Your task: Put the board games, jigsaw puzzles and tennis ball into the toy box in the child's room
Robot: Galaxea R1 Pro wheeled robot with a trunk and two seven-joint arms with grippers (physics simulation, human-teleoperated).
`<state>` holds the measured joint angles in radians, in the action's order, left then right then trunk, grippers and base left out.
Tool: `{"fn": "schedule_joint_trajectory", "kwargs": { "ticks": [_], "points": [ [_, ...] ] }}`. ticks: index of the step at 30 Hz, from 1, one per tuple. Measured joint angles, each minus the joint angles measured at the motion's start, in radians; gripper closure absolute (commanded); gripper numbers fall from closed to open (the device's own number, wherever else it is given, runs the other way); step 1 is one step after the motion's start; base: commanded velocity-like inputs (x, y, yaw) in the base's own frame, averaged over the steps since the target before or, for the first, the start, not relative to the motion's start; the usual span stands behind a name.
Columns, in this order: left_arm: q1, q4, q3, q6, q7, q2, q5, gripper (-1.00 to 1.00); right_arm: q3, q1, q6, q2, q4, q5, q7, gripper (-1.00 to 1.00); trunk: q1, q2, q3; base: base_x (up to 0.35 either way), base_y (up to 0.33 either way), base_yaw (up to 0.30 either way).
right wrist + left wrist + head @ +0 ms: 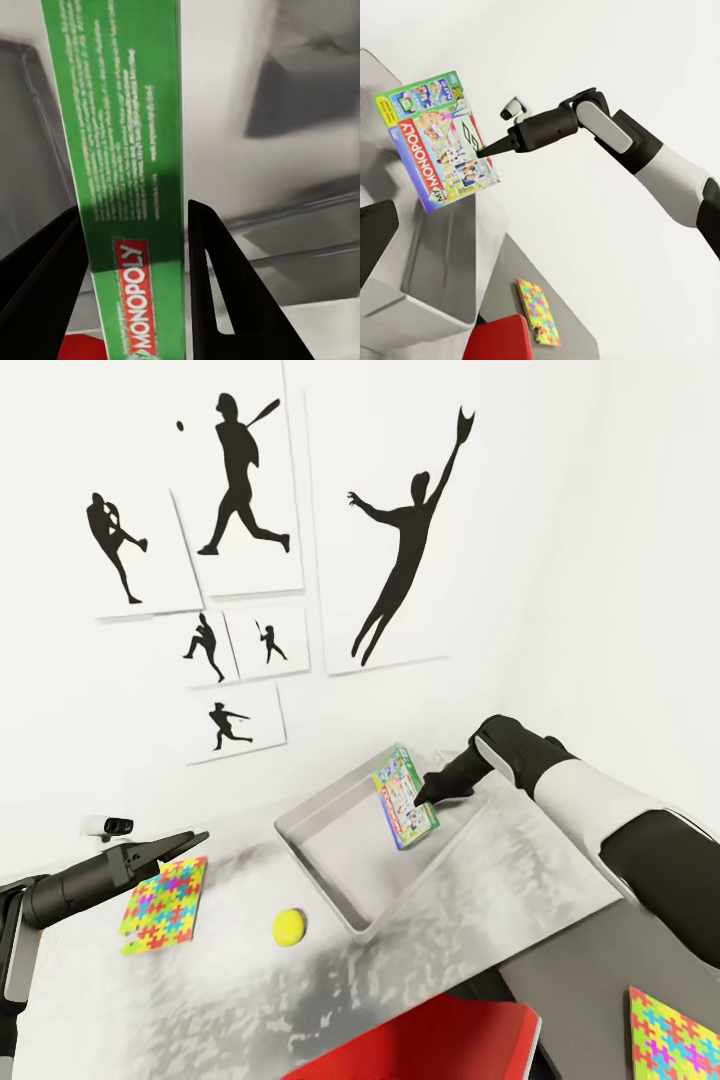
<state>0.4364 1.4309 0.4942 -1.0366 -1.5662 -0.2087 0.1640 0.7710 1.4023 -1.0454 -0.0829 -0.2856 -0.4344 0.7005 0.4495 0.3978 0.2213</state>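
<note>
Green-edged Monopoly box [124, 180], yellow ball [289, 927]

Facing a plain white wall [560, 510] hung with six white posters of black baseball silhouettes [395, 525]. Standing below them, a mottled grey table [470, 900]. Showing at the lower edge, something red [440, 1045], evenly lit.

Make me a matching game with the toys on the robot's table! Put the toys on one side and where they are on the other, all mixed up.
Toys:
1. Monopoly box
2. tennis ball
3. jigsaw puzzle
4. toy box

Places:
A. lying flat on the table under the left claw
B. open on the table, its nearest side by the ball
C. held up over the toy box in the right claw
D. sitting on the table between the puzzle and the toy box

Pairs: 1-C, 2-D, 3-A, 4-B
</note>
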Motion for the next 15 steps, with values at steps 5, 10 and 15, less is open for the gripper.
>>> {"fn": "schedule_joint_trajectory", "kwargs": {
  "ticks": [5, 10, 15],
  "points": [
    [0.000, 0.000, 0.001, 0.000, 0.000, -0.001, 0.000, -1.00, -0.001, 0.000, 0.000, 0.002, 0.000, 0.000, 0.000, 1.00, 0.000, 0.000, 0.008, 0.000, 0.000, 0.000],
    [0.000, 0.000, 0.002, 0.000, 0.000, -0.001, 0.000, -1.00, 0.000, 0.000, 0.000, 0.002, 0.000, 0.002, 0.000, 1.00, 0.000, 0.000, 0.016, 0.000, 0.000, 0.000],
    [0.000, 0.000, 0.003, 0.000, 0.000, -0.001, 0.001, -1.00, 0.000, 0.003, 0.000, 0.001, 0.000, 0.002, 0.000, 1.00, 0.000, 0.000, 0.025, 0.000, 0.000, 0.000]
  ]
}}
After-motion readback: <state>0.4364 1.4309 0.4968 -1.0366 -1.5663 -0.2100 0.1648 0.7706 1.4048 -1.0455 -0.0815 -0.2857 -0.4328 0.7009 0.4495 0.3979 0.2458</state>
